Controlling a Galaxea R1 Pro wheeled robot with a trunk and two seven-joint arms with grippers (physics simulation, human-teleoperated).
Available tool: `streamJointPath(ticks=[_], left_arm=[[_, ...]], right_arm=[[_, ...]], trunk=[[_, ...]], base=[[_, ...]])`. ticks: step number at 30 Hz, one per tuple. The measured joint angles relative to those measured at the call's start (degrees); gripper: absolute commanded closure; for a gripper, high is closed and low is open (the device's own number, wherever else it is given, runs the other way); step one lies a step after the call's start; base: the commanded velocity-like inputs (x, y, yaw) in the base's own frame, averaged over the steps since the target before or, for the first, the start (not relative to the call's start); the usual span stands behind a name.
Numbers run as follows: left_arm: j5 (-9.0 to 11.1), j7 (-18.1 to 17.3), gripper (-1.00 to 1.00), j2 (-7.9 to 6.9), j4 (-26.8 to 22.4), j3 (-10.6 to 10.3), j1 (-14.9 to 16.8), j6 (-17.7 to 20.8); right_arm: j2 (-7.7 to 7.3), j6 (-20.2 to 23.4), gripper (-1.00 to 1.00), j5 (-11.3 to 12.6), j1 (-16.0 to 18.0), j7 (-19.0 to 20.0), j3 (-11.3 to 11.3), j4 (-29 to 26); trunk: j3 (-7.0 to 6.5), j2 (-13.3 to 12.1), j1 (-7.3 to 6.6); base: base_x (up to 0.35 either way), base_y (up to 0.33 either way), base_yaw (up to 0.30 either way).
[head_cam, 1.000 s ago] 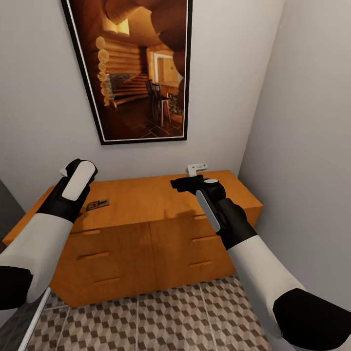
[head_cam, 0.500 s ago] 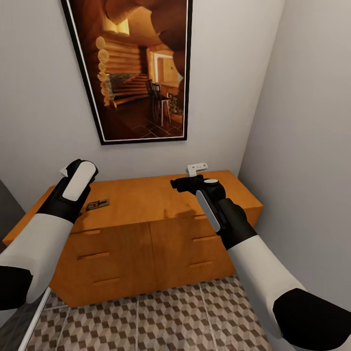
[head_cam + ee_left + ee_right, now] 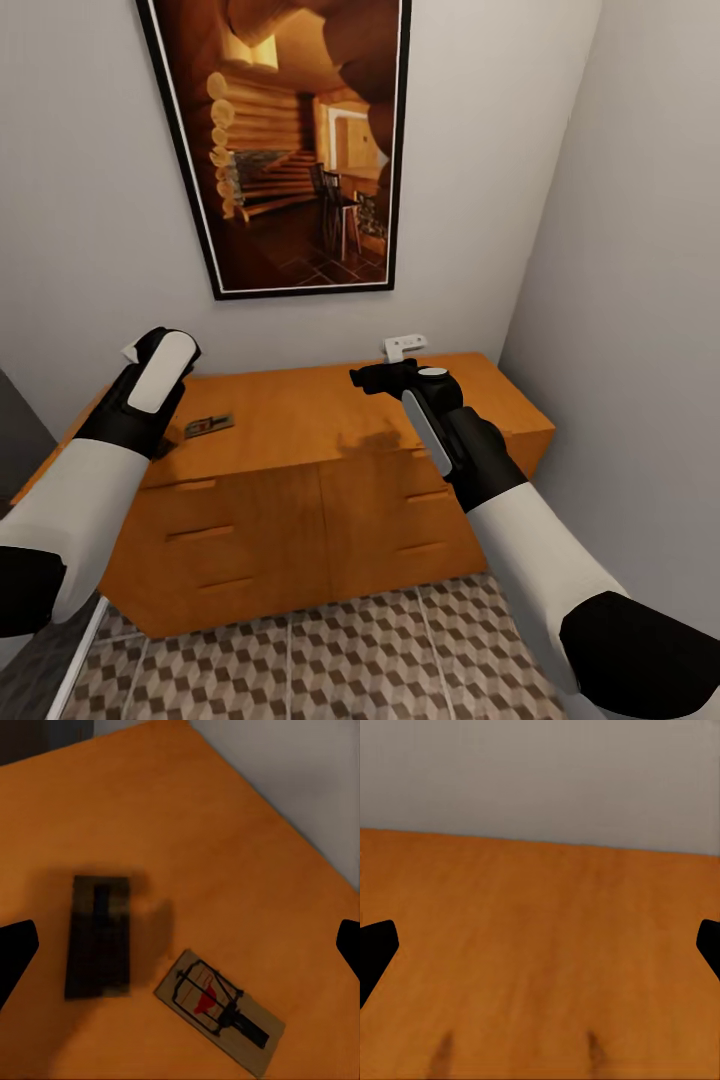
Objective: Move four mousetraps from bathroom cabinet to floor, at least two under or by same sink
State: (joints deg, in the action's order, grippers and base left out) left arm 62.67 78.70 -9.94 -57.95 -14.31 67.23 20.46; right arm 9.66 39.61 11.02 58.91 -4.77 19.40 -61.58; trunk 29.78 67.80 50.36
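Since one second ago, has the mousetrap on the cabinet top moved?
No. The mousetrap keeps its place on the cabinet, near the top's left end. Picture, cabinet and trap all shifted together in the head view, so the camera moved, not the trap.

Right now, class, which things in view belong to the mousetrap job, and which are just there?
Job:
flat brown mousetrap
dark blurred rectangular mousetrap
orange-brown wooden cabinet
cube-patterned tiled floor

Just there:
black-framed log-cabin picture
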Motion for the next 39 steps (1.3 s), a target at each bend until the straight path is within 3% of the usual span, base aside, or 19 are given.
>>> streamJointPath(ticks=[18, 27, 39], left_arm=[[0.0, 0.0, -1.0, -0.8, 0.0, -0.1, -0.1, 0.0], [-0.1, 0.1, -1.0, -2.67, 0.3, -0.1, -1.1, 0.0], [-0.3, -0.5, -1.0, -2.59, 11.8, 0.0, -1.4, -0.5]], right_arm=[[0.01, 0.0, -1.0, 0.0, 0.0, 0.0, 0.0, 0.0], [0.01, 0.0, -1.0, 0.0, 0.0, 0.0, 0.0, 0.0], [0.01, 0.0, -1.0, 0.0, 0.0, 0.0, 0.0, 0.0]], trunk=[[0.0, 0.0, 0.02], [0.0, 0.0, 0.02], [0.0, 0.0, 0.02]], base=[[0.031, 0.04, 0.0], [0.0, 0.074, 0.0], [0.0, 0.007, 0.0]])
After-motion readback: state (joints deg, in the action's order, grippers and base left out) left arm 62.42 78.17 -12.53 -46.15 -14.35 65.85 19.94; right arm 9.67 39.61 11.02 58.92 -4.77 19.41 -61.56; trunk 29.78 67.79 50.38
